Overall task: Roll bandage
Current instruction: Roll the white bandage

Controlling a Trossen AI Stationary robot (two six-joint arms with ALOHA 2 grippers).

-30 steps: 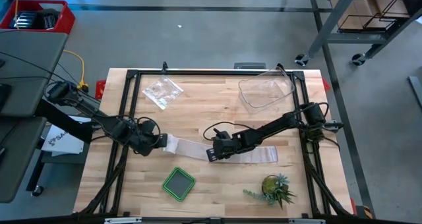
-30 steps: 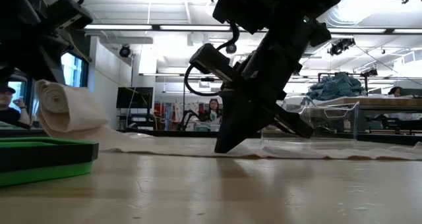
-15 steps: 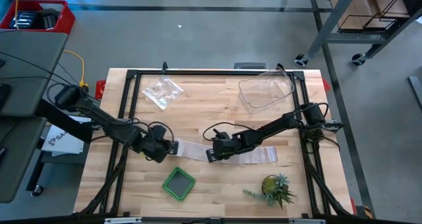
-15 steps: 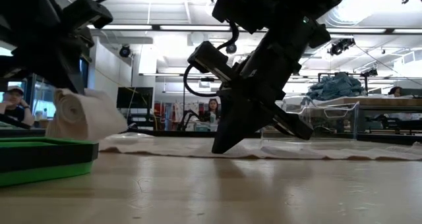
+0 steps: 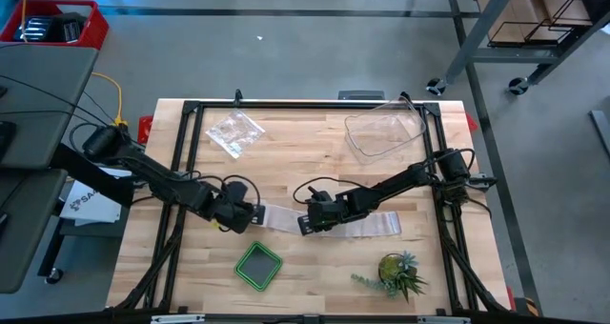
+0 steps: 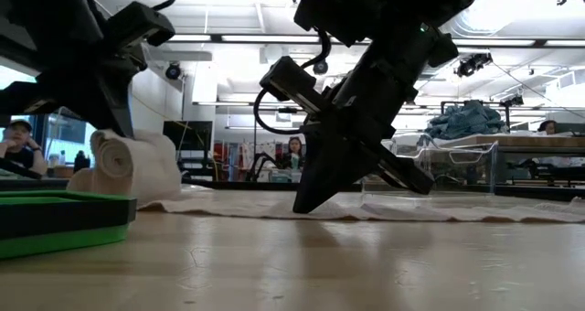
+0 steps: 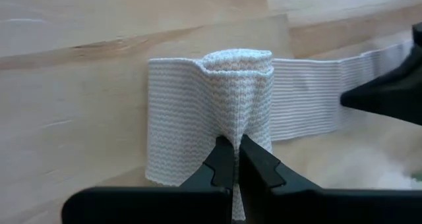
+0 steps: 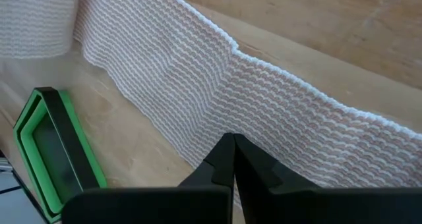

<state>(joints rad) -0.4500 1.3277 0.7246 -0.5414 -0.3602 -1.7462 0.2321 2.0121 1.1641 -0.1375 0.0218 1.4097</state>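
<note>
The left pincer (image 7: 235,159) pinches the bandage (image 7: 224,115) roll on the desk (image 5: 315,143) while the closed right pincer (image 5: 307,226) pins the flat strip, so overpulling may loosen the roll or drag the strip free

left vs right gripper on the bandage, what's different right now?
The left gripper pinches the rolled end of the bandage; the right gripper presses its tip onto the flat strip, gripping nothing. In the high view the left gripper is nearer the green tray, the right near the strip's middle. Both are shut.

Green tray (image 5: 258,265) near bandage (image 5: 286,217); table centre (image 5: 295,152) occupied.
</note>
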